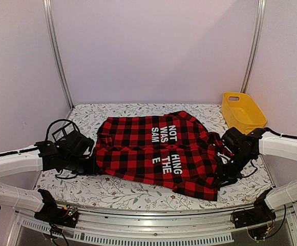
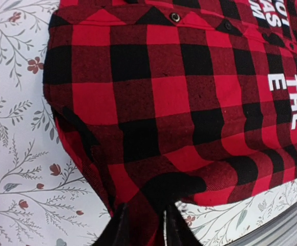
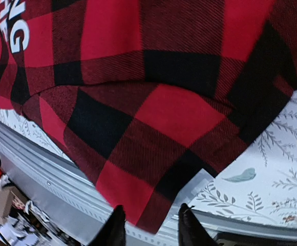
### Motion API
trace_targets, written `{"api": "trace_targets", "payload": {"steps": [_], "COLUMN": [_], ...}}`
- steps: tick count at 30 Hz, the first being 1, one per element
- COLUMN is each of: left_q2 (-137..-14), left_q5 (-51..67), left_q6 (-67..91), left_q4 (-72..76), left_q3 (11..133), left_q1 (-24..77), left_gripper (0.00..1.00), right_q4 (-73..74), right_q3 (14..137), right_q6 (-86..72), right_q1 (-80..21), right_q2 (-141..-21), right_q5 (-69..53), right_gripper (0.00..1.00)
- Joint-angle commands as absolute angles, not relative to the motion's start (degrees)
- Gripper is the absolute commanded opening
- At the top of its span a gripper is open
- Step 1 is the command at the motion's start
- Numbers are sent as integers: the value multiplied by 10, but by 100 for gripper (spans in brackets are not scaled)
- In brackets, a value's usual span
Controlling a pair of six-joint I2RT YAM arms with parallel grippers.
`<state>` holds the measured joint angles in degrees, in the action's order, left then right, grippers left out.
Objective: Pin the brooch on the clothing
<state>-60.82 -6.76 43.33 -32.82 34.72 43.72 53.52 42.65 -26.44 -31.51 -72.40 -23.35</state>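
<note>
The clothing [image 1: 153,154] is lying across the counter [image 1: 87,189], its long axis spanning both grippers. One edge is at the left gripper [image 2: 144,220], grip untellable. The opposite corner is being straddled by the parted right gripper [image 3: 151,215].

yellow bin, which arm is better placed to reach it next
Right. The yellow bin sits at the far right, just beyond the right tool; the left tool is across the shirt, at its opposite edge.
</note>
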Motion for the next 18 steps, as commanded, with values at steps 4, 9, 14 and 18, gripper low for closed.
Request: {"api": "trace_targets", "payload": {"steps": [4,9,14,18], "left_q2": [-543,-477,-536,-641], "left_q5": [-188,-257,-274,-269], "left_q6": [494,429,393,370], "left_q4": [-384,-308,-222,-167], "left_q3": [371,375,349,357], "left_q1": [470,491,491,489], "left_gripper": [58,57,51,50], "right_q4": [583,452,329,280], "right_q3": [548,523,532,555], "right_q6": [-289,-292,-266,-246], "right_q1": [-312,-241,-171,-149], "right_q2": [-725,-749,-821,-896], "right_q5": [-72,-24,-3,22], "right_gripper": [66,56,54,55]}}
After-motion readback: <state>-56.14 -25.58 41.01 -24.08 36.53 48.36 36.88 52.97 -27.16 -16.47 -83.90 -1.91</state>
